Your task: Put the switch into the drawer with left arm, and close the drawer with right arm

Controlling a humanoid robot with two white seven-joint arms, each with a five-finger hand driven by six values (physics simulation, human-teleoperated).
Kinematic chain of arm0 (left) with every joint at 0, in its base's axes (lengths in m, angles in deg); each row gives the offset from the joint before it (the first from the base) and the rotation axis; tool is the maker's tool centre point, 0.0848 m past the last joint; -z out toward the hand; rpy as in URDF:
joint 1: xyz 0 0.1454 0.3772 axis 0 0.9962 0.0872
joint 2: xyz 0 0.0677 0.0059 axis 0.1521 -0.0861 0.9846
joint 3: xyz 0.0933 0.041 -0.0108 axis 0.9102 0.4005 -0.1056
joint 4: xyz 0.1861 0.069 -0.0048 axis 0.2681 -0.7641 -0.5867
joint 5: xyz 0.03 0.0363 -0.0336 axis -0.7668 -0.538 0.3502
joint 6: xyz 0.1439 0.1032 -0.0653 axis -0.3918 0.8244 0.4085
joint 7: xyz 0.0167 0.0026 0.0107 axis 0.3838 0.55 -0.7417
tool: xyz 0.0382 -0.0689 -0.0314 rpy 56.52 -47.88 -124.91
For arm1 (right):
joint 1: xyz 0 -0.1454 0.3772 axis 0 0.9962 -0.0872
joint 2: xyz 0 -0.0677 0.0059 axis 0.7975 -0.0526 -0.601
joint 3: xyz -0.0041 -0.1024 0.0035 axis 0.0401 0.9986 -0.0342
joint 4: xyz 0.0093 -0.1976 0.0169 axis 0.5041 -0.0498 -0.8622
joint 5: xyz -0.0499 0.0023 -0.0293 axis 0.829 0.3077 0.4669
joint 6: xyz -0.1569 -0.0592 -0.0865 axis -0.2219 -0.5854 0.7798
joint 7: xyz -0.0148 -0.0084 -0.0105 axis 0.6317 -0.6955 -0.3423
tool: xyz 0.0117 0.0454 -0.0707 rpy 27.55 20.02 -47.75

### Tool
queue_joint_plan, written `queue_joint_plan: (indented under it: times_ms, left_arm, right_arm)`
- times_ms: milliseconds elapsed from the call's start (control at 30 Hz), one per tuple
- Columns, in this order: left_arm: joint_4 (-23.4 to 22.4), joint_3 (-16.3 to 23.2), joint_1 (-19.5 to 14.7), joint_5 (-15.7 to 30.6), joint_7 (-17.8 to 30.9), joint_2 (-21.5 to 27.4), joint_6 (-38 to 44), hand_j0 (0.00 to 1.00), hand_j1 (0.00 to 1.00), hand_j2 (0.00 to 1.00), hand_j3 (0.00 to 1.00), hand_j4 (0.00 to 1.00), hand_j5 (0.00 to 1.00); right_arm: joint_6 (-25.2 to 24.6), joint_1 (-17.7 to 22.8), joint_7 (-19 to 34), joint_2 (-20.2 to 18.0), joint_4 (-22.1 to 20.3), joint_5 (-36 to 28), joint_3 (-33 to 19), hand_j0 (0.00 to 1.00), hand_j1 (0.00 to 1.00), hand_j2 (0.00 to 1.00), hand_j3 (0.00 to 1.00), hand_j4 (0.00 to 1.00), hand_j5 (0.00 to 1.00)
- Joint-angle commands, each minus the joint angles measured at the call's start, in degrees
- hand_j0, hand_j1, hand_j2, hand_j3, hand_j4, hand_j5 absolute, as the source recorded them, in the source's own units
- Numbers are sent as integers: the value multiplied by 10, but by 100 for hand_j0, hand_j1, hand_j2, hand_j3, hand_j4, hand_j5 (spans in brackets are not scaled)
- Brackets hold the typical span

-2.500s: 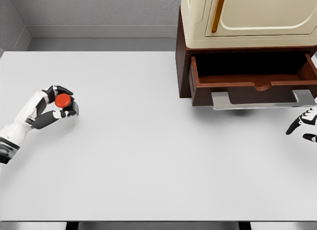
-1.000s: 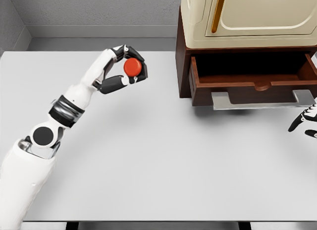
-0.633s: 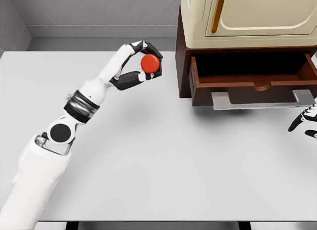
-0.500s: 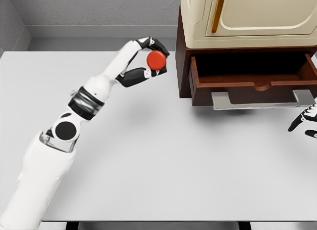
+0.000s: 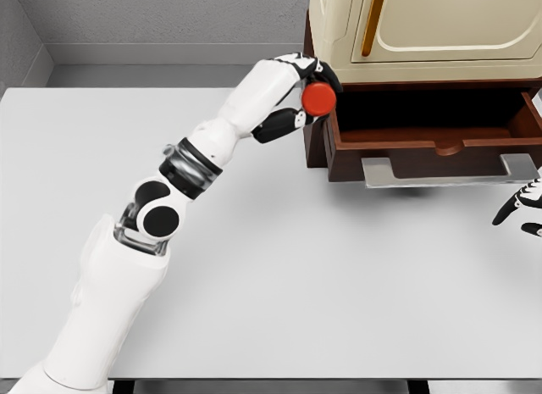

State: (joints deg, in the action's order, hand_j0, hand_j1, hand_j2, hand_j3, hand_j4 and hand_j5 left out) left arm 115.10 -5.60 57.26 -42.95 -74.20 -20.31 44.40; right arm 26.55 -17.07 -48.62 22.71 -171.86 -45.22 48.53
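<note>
Head view, left hand: our left hand [image 5: 298, 93] is curled tight around the red switch [image 5: 318, 98], fingers over the top and thumb underneath, holding it up off the table.

Head view, switch: we have the red switch in front of the cabinet's left wall, right at the left back corner of the open drawer [image 5: 432, 144]; it sits outside the drawer, level with its left edge, not inside it.

Head view, left arm: our white left arm runs in from the lower left and reaches diagonally up and right across the white table [image 5: 271, 267], nearly at full stretch.

Head view, drawer: the brown wooden drawer is pulled out toward us, its dark inside showing, with a grey metal handle [image 5: 449, 171] running along the front.

Head view, cabinet: the brown cabinet [image 5: 312, 114] stands on the far right part of the table, and a cream-coloured appliance [image 5: 423, 30] with a brown-gold door handle [image 5: 373, 21] sits on top of it.

Head view, right hand: our right hand [image 5: 523, 214] shows only at the right edge, below and to the right of the drawer handle and apart from it; black-tipped fingers hang loose and spread, gripping nothing.

Head view, surroundings: a grey wall [image 5: 161, 17] stands behind the table.
</note>
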Motion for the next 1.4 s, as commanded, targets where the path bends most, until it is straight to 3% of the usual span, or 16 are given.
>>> queue_joint_plan:
  times_ms: [0, 100, 300, 767, 1067, 1133, 1200, 1367]
  left_arm:
    - [-1, 7, -1, -42, -1, -18, 7, 39, 39, 39, 39, 39, 39]
    - [-2, 39, -21, -71, -2, -21, 44, 39, 39, 39, 39, 39, 39]
    - [-21, 60, -59, -77, -2, -26, 66, 39, 39, 39, 39, 39, 39]
    - [-70, 105, -96, -121, -4, -26, 66, 39, 39, 39, 39, 39, 39]
    - [-72, 115, -104, -138, -4, -26, 66, 40, 40, 40, 40, 40, 40]
    - [-72, 115, -104, -139, -4, -26, 65, 48, 48, 48, 48, 48, 48]
    - [-72, 115, -109, -139, -4, -26, 65, 72, 72, 72, 72, 72, 72]
    - [-71, 115, -109, -139, -4, -26, 65, 75, 75, 75, 75, 75, 75]
  right_arm:
    - [-2, 0, 0, -1, 0, -4, 0, 56, 56, 56, 56, 56, 56]
    - [-2, 0, 0, -1, 0, -4, 0, 56, 56, 56, 56, 56, 56]
    - [-2, 0, 0, -1, 0, -4, 0, 56, 56, 56, 56, 56, 56]
    - [-2, 0, 0, -1, 0, -4, 0, 56, 56, 56, 56, 56, 56]
    - [-2, -1, 0, -1, 0, -4, 0, 56, 56, 56, 56, 56, 56]
    - [-2, 0, 0, -1, 0, -4, 2, 56, 56, 56, 56, 56, 56]
    - [-2, 0, 0, -1, 0, -4, 2, 56, 56, 56, 56, 56, 56]
    - [-2, 1, 0, 1, 0, -4, 4, 57, 57, 57, 57, 57, 57]
